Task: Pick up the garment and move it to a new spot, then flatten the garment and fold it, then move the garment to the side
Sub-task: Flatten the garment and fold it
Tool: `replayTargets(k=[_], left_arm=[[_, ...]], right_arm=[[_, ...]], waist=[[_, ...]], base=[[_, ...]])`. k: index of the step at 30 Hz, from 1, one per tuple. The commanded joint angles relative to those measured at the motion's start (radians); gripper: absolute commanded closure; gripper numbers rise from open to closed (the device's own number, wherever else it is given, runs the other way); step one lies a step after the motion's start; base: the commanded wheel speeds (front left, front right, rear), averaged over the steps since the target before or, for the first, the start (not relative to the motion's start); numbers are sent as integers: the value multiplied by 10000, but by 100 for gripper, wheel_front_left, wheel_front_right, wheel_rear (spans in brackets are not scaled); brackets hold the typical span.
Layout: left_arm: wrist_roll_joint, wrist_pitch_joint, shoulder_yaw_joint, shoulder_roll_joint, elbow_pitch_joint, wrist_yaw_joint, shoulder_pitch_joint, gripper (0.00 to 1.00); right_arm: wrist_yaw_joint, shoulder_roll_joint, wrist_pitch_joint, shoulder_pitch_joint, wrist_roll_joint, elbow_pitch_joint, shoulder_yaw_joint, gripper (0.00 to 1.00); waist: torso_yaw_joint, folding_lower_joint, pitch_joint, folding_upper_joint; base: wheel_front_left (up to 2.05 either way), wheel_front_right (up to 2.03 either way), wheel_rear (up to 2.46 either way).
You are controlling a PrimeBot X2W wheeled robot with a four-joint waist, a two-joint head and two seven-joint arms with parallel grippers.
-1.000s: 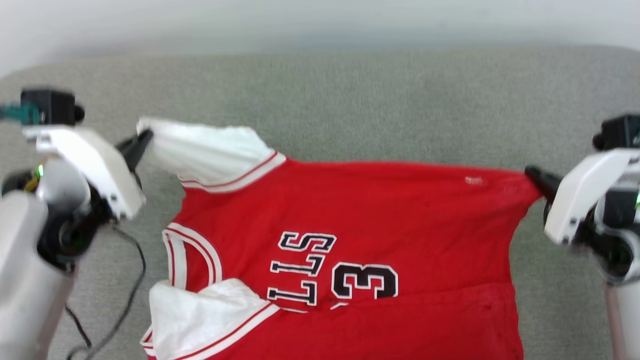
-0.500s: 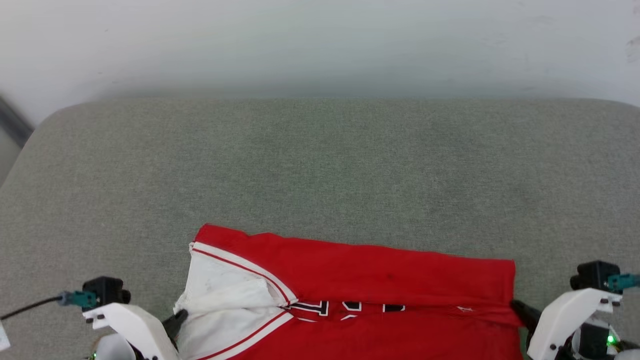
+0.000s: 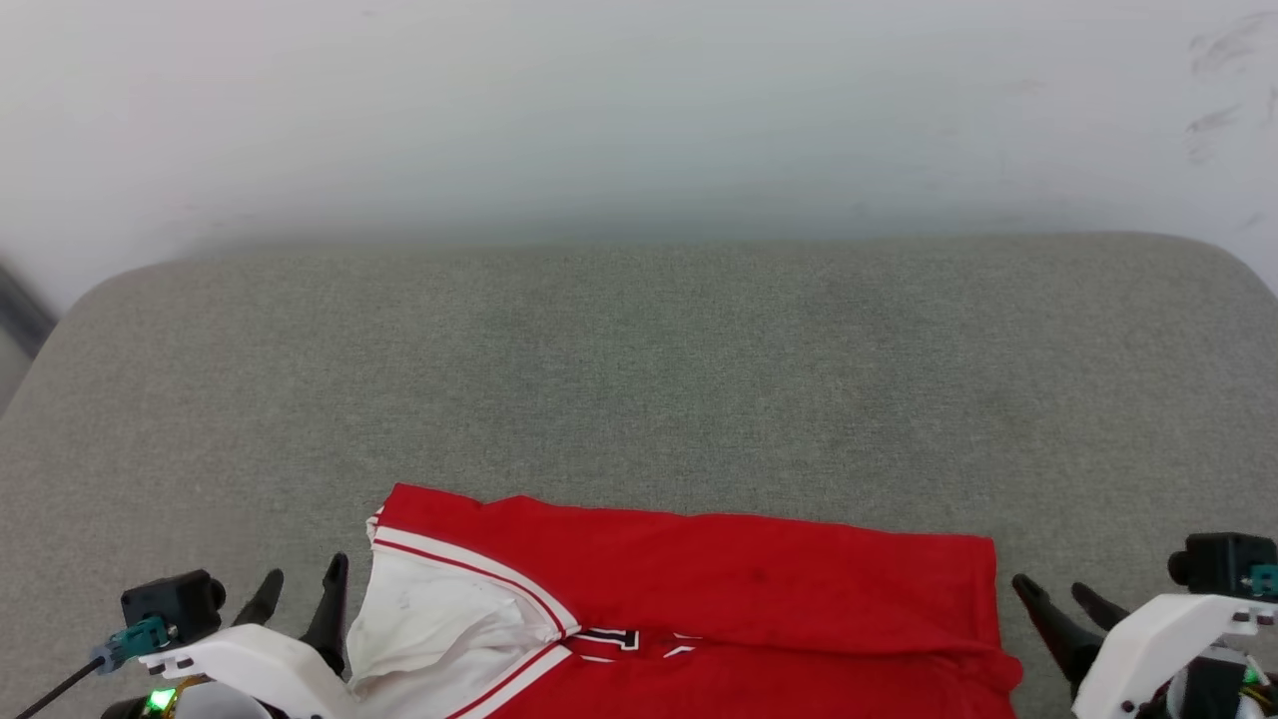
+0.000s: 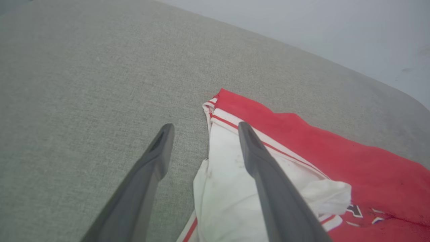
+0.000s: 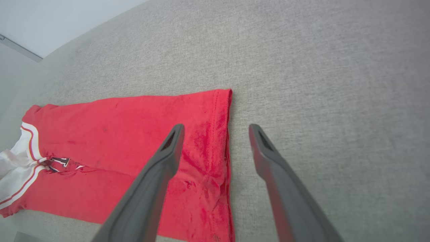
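Both claws had come off the cloth since half a second ago, when each was pinched on an edge of the garment. My left claw (image 3: 306,569) stood with its fingers spread apart and nothing between them. My right claw (image 3: 1048,586) was spread and bare in the same way.

The garment (image 3: 749,589) lay between the two claws on the grey fabric surface (image 3: 639,379). It was folded over itself into a long red band. Its white sleeve (image 3: 429,629), edged with red-and-white trim, sat just to the right of my left claw. From the left wrist view that claw's right finger (image 4: 268,181) crossed in front of the sleeve, and I could not tell whether it touched the cloth.

The stitched red hem (image 5: 228,134) ended just to the left of my right claw, whose left finger showed over the red cloth in the right wrist view. A sliver of black, white-outlined lettering (image 3: 607,639) peeked out along the fold line.

Beyond both claws the grey fabric ran on, up to a pale wall (image 3: 639,120).
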Motion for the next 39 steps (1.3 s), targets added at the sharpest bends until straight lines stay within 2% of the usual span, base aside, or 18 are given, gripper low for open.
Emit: replayTargets(k=[1,7,9,15,21,29,30,31,32,39], left_arm=[[314,-331,-2,21,-227,173,-126,0],[1738,-1466,2,-94,-1317,864,-489,0],[2221,-1592,37,-200,-1677,1089,-514,0],[3273,-1675,108,-483,-2520,1407,-261,0],[3925,-1685,51,-849,-3133,1193,-162,0],[4207,-1687,-102,-777,-3284,1034,-305,0],[4197,-1687,-102,-780,-3261,1046,-288,0],[4182,-1682,-107,-787,-3229,1054,-259,0],[4166,-1672,-115,-786,-3205,1062,-227,0],[4175,-1543,-245,-706,-2999,1041,-126,0]], right_arm=[[-7,-185,291,128,40,-253,-229,0],[-6,-486,2240,-213,-386,-1182,-965,0],[-7,-465,2742,-291,-542,-1412,-1053,0],[-6,-299,3855,-319,-881,-1215,-1204,0],[-6,255,4089,-352,-798,-263,-1270,0],[-4,856,4347,-388,-584,1411,-814,0],[4,884,4376,-393,-541,1508,-694,58],[10,882,4362,-423,-515,1541,-614,87],[10,870,4348,-478,-470,1529,-544,100],[7,266,4078,-940,-420,1040,-356,100]], waist=[[-10,2,-86,-1],[149,2,-176,-1],[240,2,-177,-1],[561,2,-80,-1],[1101,2,363,-1],[1404,2,742,-1],[1400,2,747,-1],[1390,2,744,-1],[1366,2,729,-1],[1104,2,351,-1]], base=[[0,0,0],[0,0,0],[0,0,0],[0,0,0],[0,0,0],[0,0,0],[0,0,0],[0,0,0],[0,0,0],[0,0,0]])
